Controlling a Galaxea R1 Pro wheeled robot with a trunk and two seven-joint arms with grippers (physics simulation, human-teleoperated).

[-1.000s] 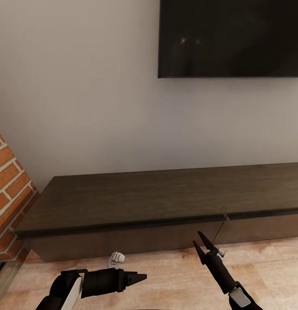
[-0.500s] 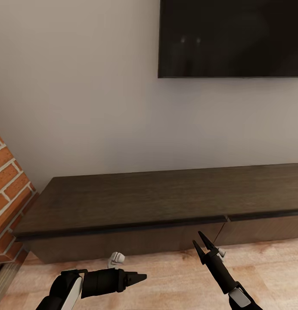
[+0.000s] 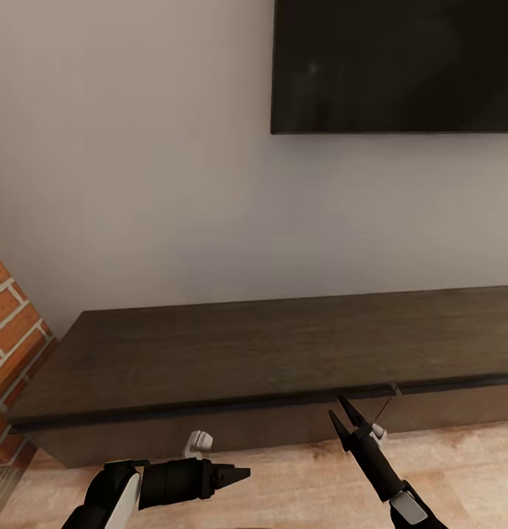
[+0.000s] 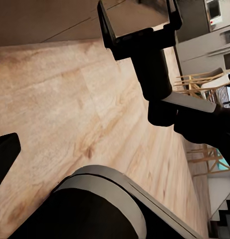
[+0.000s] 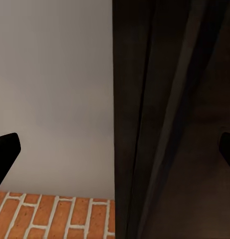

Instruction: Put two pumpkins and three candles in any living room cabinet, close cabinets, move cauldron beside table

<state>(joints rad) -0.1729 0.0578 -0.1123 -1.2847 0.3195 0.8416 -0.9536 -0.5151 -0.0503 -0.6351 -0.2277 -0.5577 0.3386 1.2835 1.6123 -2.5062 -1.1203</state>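
Right now I'm parked in front of the cabinet (image 3: 269, 353), the long low dark brown unit under the black TV screen (image 3: 395, 66), with a brick column (image 3: 12, 338) at its left end. Its drawer fronts look flush and shut from the head view; a thin seam (image 3: 392, 388) between two fronts sits just to the right of my right gripper's tips.

My right gripper (image 3: 347, 420) is raised with its fingers spread apart and nothing between them, pointed up at the lower edge of the cabinet near that seam. Through the right wrist camera I see the cabinet's edge (image 5: 144, 119) close ahead, the pale wall (image 5: 55, 89) and brick beyond it. My left gripper (image 3: 236, 474) lies low over the wooden floor (image 3: 298, 470), pointing across toward the right arm. Its fingers are spread wide open too. It carries nothing that I can see.

I see no pumpkin, candle or cauldron here, so I judge I'm at the opening step: getting a drawer out before fetching anything. The next move calls for bringing the right fingertips onto the edge of a drawer front by the seam. These fronts have no handles, so purchase will be slim and a slip is likely.
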